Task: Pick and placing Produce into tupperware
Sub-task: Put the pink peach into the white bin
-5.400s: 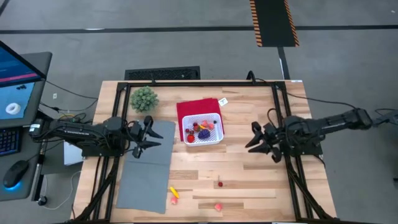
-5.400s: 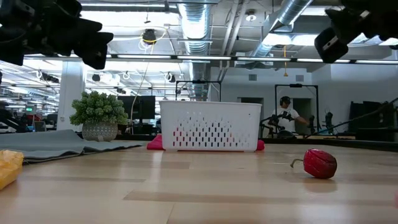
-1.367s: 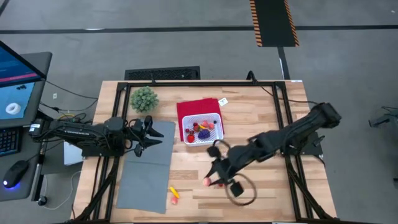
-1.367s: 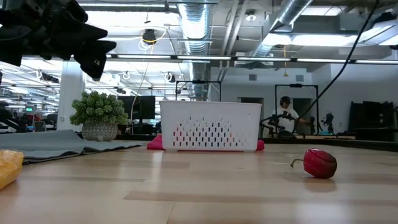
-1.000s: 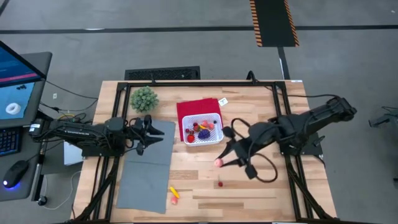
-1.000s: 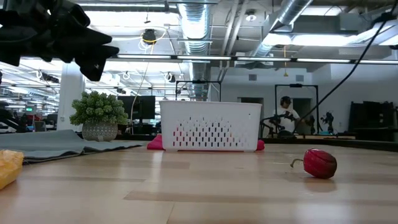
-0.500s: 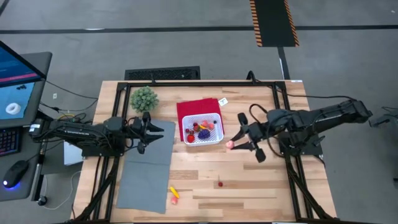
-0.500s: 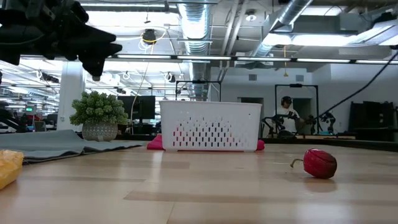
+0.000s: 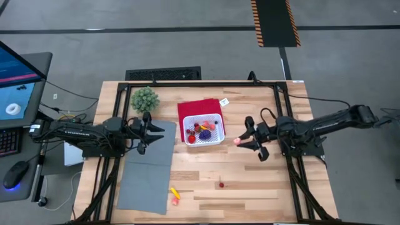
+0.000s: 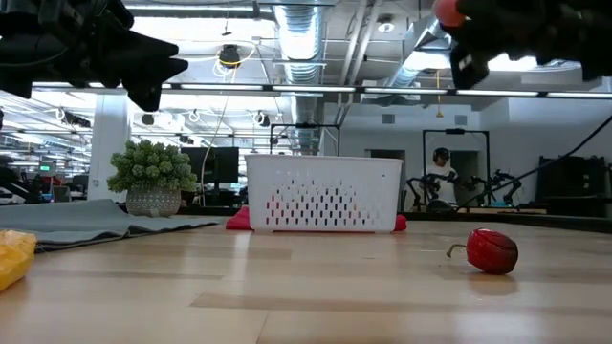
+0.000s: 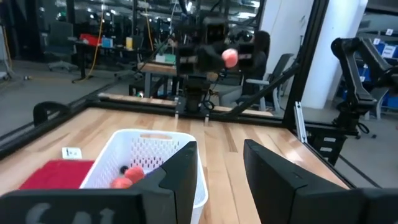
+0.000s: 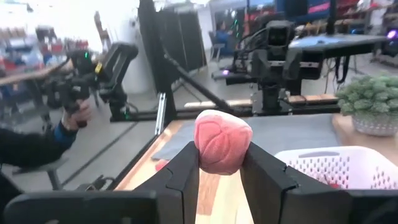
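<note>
The white latticed tupperware [image 9: 203,132] stands on a red cloth [image 9: 197,107] and holds several red, pink and purple produce pieces. Just right of it, my right gripper [image 9: 241,141] is shut on a pink piece of produce [image 12: 222,140], held high above the table [image 10: 446,11]. A red piece [image 9: 220,184] and a yellow piece [image 9: 175,194] lie on the wood near the front. My left gripper [image 9: 145,131] stands open, with nothing in it, over the grey mat's far right corner [image 11: 217,168]. My right gripper pinches the pink produce by its two opposite sides [image 12: 202,148] between its two fingers [image 12: 186,174]. The fingers lie about level and point toward the table's left, at the tupperware. The piece is lifted clear of the table.
A green bushy plant [image 9: 144,99] stands at the far left. The grey mat [image 9: 147,172] covers the left near part. A black frame [image 9: 284,112] borders the table. In the right wrist view, a person's hand [image 12: 74,109] shows beyond the table's left edge.
My right gripper has carried the pink produce from the table's near middle toward the far right, to a spot just right of the tupperware. It has come down lower and tipped to level, staying shut on the piece. The arm has drawn back toward its base.
</note>
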Controlling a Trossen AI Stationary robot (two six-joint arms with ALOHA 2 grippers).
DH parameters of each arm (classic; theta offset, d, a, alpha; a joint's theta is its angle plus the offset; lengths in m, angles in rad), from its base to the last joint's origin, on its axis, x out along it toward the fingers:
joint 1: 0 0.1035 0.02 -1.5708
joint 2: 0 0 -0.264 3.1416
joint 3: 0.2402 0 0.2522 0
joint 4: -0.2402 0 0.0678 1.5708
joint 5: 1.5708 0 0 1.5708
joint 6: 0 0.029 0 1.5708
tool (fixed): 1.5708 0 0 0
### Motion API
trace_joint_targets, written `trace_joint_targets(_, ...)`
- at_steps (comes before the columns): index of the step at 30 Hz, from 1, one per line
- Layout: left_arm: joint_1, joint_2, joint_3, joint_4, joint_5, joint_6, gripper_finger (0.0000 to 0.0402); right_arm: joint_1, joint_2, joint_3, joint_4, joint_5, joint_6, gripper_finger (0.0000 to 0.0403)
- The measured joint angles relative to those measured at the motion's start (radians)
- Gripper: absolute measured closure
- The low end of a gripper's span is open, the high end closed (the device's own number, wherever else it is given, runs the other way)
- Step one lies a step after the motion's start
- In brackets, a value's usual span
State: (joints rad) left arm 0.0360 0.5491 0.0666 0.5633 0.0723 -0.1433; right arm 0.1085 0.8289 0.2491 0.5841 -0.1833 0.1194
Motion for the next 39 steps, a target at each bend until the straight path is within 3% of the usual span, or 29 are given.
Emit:
trace_joint_targets(4, 0.000, 0.000, 0.000, 0.015, 0.001, 0.029, 0.0281, -0.029, 0.003, -0.089, 0.141, 0.000, 0.073, 0.0274)
trace_joint_targets(12, 0.000, 0.000, 0.000, 0.015, 0.002, 0.097, 0.0281, -0.068, 0.003, -0.165, 0.158, 0.093, 0.190, 0.0274)
trace_joint_targets(29, 0.000, 0.000, 0.000, 0.029, 0.002, 0.041, 0.0281, -0.274, 0.003, -0.170, 0.157, 0.188, 0.817, 0.0274)
trace_joint_targets(39, 0.000, 0.000, 0.000, 0.035, -0.007, 0.005, 0.0281, -0.456, 0.003, -0.170, 0.146, 0.184, 0.883, 0.0274)
